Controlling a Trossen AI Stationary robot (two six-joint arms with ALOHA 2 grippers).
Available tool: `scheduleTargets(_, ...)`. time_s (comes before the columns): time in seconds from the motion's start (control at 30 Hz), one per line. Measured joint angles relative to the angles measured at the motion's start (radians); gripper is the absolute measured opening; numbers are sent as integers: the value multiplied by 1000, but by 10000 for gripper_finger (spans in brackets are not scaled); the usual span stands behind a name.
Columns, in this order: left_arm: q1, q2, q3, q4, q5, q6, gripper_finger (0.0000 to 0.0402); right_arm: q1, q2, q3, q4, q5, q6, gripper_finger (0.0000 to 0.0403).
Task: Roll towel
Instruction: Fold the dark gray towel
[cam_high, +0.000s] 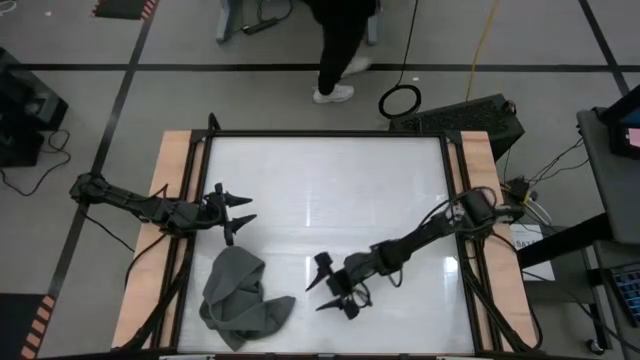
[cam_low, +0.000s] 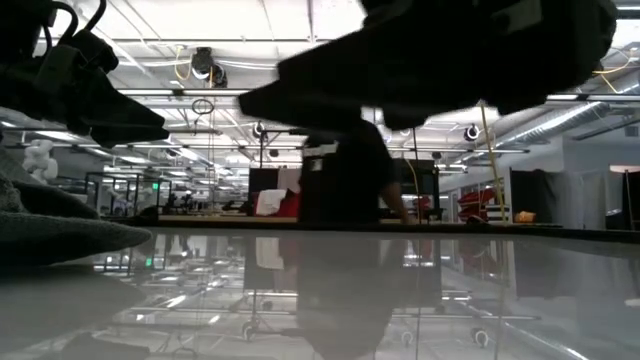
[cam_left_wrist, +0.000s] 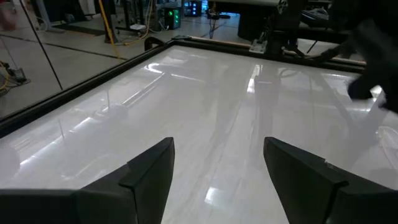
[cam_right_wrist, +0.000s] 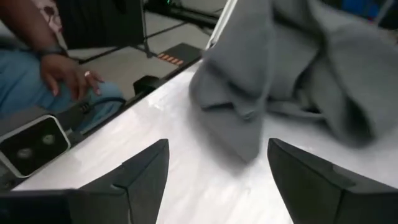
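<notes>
The dark grey towel lies crumpled in a heap on the white table, near its front left corner; it also shows at the left of the low view as the towel. My right gripper is open, low over the table just right of the heap. It points at the towel with nothing between its fingers. My left gripper is open above the table's left part, behind the towel, and holds nothing.
Bare white tabletop spreads across the middle and far side. Wooden strips run along the left and right edges. A person stands beyond the far edge. A person's hand shows past the table's edge beyond the towel.
</notes>
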Motion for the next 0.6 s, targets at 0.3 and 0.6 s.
scheduleTargets(0.3,0,0,0,0,0,0,253,23,196,264,-144,33,-131,255)
scheduleTargets(0.6,0,0,0,-1,0,0,253,-10,254,366,-284,49,-172,201)
